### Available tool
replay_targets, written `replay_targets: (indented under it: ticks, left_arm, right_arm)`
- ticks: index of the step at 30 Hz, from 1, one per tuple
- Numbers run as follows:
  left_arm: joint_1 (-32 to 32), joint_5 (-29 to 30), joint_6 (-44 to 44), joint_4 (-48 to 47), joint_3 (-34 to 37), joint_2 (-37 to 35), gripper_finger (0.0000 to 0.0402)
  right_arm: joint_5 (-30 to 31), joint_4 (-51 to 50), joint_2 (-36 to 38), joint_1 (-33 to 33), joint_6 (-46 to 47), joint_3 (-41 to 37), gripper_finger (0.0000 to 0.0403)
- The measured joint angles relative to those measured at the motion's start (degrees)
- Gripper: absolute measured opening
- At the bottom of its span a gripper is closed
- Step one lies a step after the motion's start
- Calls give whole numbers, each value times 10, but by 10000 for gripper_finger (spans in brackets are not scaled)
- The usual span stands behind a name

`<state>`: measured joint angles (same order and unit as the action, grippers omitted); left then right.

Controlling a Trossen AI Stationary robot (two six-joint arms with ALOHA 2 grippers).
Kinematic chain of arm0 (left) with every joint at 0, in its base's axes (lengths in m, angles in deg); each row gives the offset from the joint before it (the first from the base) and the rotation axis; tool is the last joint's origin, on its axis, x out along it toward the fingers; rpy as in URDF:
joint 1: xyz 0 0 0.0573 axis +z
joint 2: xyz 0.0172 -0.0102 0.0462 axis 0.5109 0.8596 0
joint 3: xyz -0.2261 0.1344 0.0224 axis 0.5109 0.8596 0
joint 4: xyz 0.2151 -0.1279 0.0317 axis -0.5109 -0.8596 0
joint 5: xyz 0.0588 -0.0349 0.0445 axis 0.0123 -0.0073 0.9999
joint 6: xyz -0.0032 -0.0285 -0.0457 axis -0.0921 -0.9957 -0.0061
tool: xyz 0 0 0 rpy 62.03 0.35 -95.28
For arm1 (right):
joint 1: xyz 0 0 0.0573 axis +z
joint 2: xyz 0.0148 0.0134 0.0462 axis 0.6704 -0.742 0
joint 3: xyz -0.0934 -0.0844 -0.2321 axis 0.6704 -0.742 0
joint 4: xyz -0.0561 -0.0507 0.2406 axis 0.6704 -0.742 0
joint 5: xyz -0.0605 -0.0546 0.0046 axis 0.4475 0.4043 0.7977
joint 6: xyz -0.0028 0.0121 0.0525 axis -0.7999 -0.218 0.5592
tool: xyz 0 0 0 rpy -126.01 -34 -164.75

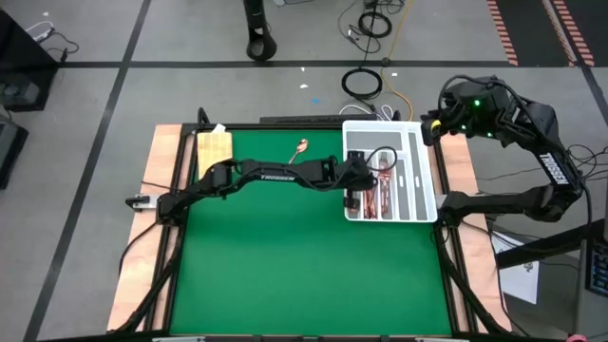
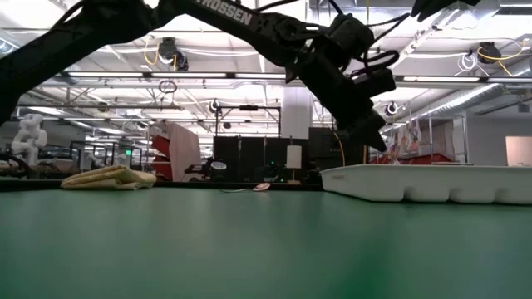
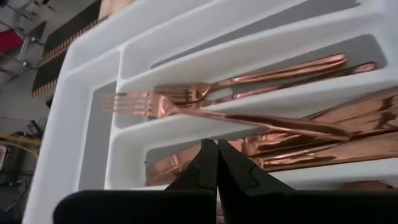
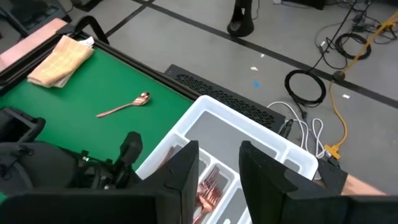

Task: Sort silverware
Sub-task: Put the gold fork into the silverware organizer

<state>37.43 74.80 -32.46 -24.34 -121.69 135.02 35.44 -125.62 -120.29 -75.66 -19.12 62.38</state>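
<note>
Spoon (image 1: pixel 299 148) alone, well left of tray (image 1: pixel 423 171).

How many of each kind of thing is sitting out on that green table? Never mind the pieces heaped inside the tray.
White divided tray: 1
Tan cloth: 1
Copper spoon, loose on the mat: 1
Total: 3
The copper pieces in the tray overlap too much to count.

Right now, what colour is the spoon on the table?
Copper; the spoon shows best in the right wrist view.
</note>
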Motion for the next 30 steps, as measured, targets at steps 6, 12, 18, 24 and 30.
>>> replay_targets:
  ticks: [6, 12, 18, 24, 30]
  left_arm:
    - [-2, -3, 3, 8, 0, -1, 0]
    - [1, -19, 2, 17, -1, 7, 0]
    - [-4, -18, 6, 10, 0, 15, 0]
    - [-3, -11, 2, 22, 0, 32, 0]
    - [-2, 1, -3, 22, -1, 35, 0]
  right_arm:
    - [0, 17, 0, 11, -3, 0, 102]
    - [0, 33, -5, 22, 3, -1, 102]
    - [24, 33, -9, 29, 11, -33, 102]
    - [25, 33, -9, 30, 26, -70, 102]
    - [27, 34, -10, 29, 49, -123, 100]
